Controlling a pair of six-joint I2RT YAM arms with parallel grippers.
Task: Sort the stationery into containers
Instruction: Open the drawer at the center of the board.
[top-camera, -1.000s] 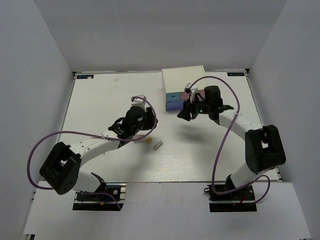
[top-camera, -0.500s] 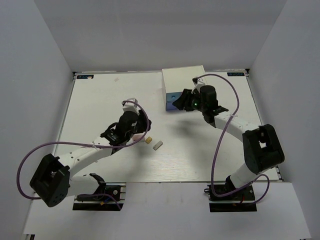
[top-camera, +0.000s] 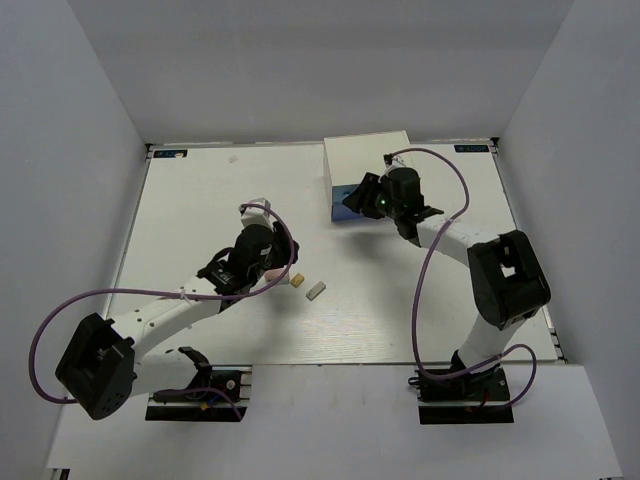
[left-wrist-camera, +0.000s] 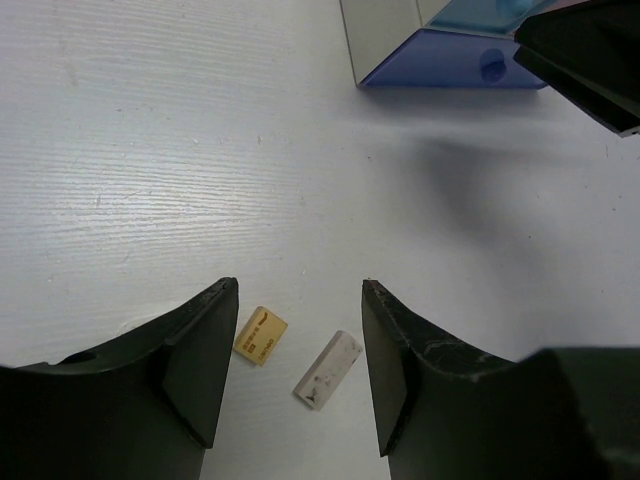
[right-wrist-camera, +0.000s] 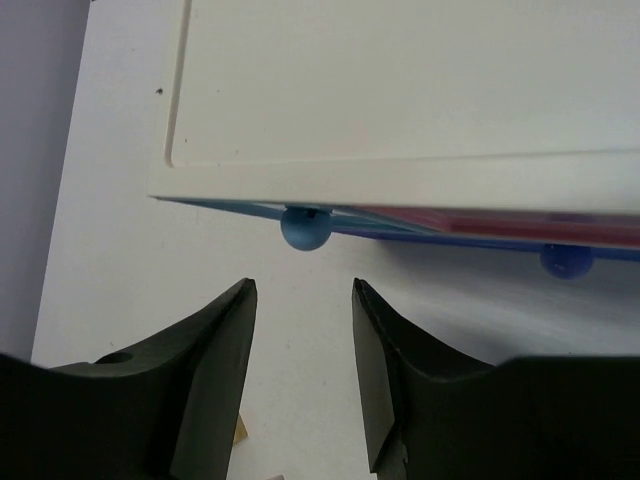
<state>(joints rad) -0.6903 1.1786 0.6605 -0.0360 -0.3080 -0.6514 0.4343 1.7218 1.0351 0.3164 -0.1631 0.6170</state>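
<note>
Where right claw (right-wrist-camera: 301, 289) hovers, drawers (left-wrist-camera: 440, 68) (seemingly shut) half-hidden.

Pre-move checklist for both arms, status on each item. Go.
1. Right gripper open: ok, the jaws are spread.
2. Round blue knob lined up with that gap: ok. It sits just ahead of the fingertips, not yet between them.
3. Periwinkle-blue drawer pulled open to take items: not ok, it is shut.
4. Left gripper open and empty: ok.
5. Single pick target: not ok. The small tan eraser and the grey-white eraser lie apart on the white table, but both fall within the left gripper's span.
6. Arms apart from each other: ok in the top view.
</note>
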